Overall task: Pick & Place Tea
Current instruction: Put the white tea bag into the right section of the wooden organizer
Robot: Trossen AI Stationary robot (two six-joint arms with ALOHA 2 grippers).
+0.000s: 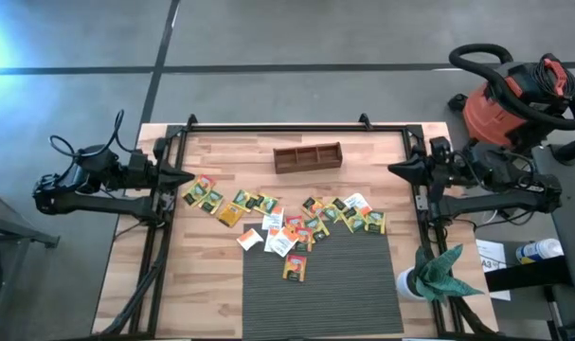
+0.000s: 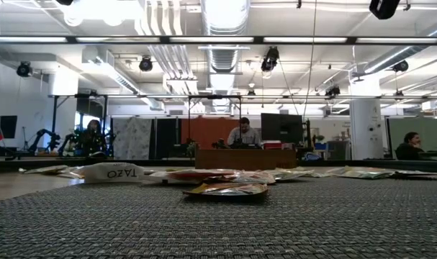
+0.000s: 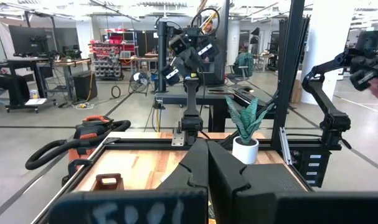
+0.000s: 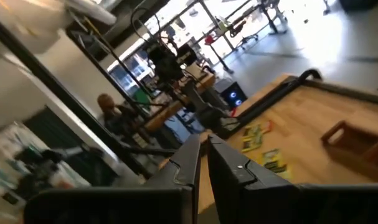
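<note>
Task not begun. Tea sachets (image 1: 287,223) scattered mid-worktop, none in wooden tray (image 1: 307,156) at 12 o'clock. Left hand (image 1: 188,177) at 9, right hand (image 1: 395,170) at 3, both pinched together, empty.

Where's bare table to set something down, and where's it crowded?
Free: the wood strip between the wooden tray and the sachets; the wood at the left, between the mat and the table edge; most of the mat below the lone sachet. Crowded: the sachet band across mid-table between the left gripper and right gripper.
</note>
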